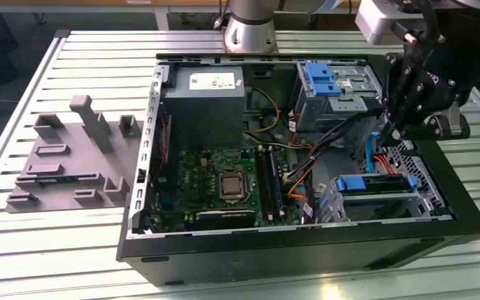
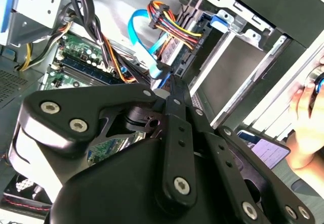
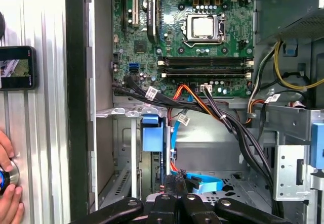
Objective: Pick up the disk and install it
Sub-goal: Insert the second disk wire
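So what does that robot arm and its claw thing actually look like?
The arm is a silver-grey metal tube with a darker ring round its joint. The gripper is matt black, built from flat linkage bars pinned with round silver bolts, which show close up in the second wrist view. A light grey box-shaped block sits above it on the wrist.

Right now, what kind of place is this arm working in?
Probably a lab or workshop bench for PC assembly trials: an open computer case lies on a slatted metal table, a grey fixture block sits beside it, and the gripper reaches into the case.
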Motion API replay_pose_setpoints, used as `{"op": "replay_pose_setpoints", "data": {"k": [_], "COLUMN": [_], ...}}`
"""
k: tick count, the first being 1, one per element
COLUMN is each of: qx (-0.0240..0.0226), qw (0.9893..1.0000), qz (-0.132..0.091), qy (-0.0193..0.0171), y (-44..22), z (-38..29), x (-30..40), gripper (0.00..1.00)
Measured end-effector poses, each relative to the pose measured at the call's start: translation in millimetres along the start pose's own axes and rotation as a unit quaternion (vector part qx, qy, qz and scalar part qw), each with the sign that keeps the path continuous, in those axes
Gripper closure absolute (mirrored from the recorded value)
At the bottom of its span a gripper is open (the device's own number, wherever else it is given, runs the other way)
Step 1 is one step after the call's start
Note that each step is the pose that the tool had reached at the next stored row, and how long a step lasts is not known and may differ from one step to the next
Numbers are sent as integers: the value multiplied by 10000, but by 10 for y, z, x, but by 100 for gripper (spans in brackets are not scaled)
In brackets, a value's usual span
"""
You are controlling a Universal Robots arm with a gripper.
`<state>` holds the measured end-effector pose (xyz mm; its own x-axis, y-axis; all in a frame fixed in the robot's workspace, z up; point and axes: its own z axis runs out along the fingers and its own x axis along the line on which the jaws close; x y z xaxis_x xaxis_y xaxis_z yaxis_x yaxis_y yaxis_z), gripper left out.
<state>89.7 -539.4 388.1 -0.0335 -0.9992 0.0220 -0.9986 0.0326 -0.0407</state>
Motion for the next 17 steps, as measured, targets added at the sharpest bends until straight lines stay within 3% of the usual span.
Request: {"op": "replay_pose_setpoints", "data": {"k": [5,17], "qx": [0,-3], "qw": [10000,10000], "qz": [17,29], "qy": [3,2], "y": [2,2], "z": [-7,-33], "x": [-86,-105], "gripper": [89,89]}}
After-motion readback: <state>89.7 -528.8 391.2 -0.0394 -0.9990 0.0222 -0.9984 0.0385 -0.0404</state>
